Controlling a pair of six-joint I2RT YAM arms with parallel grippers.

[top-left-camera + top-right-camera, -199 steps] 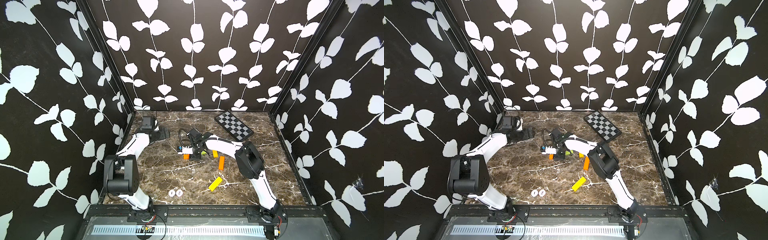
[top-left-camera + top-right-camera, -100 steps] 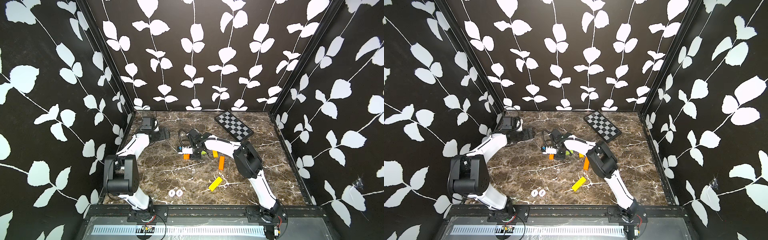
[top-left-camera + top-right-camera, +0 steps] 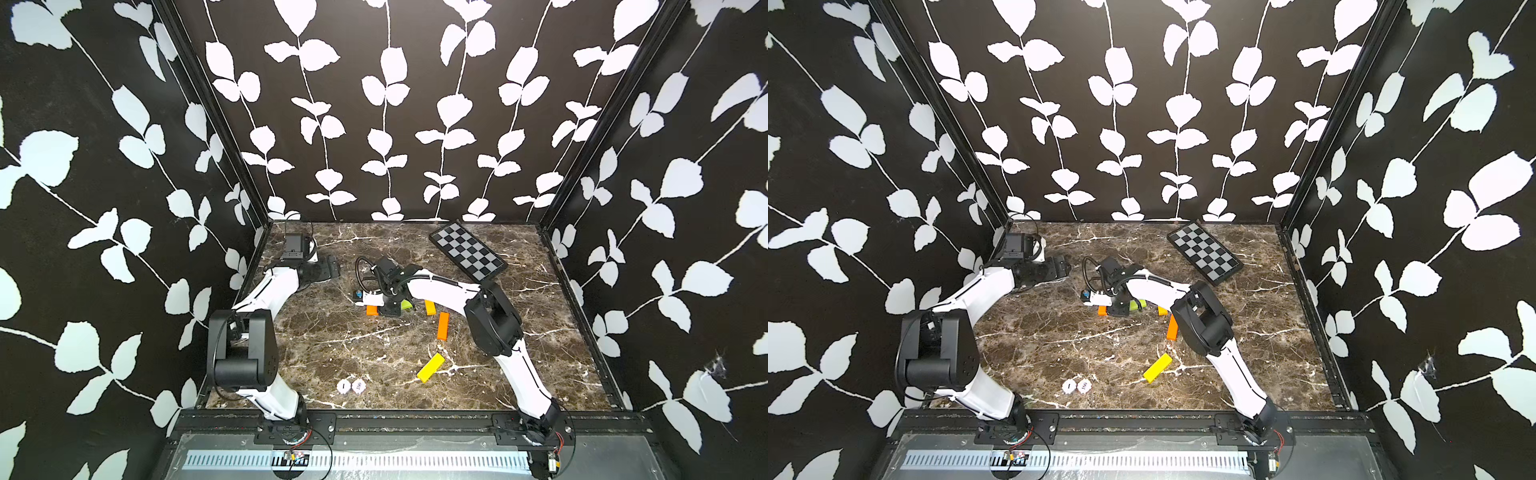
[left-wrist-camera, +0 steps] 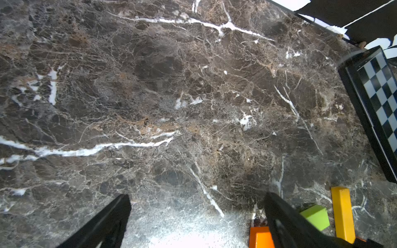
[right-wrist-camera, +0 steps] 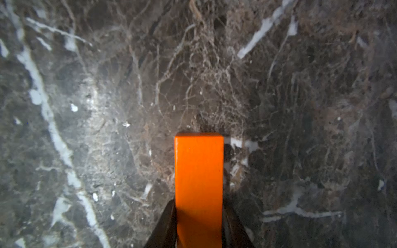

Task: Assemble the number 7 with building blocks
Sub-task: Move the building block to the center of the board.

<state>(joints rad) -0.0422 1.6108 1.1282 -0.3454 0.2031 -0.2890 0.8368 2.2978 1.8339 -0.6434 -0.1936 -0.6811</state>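
Building blocks [image 3: 1172, 328] lie loose on my marble table [image 3: 332, 340], with no 7 formed yet. My right gripper [image 5: 198, 203] is clamped on one end of an orange block [image 5: 198, 171], low at the table's middle, its fingers pressed against both long sides. Just beside it sit a green block [image 3: 406, 306] and a deep yellow block [image 3: 430, 307]. A second orange block [image 3: 443, 326] lies nearer the front, and a bright yellow block [image 3: 431, 368] nearer still. My left gripper [image 4: 197, 196] hovers at the back left, fingers spread wide, holding nothing. A checkerboard [image 3: 467, 251] sits at the back right, and two white tokens [image 3: 350, 386] rest near the front edge.
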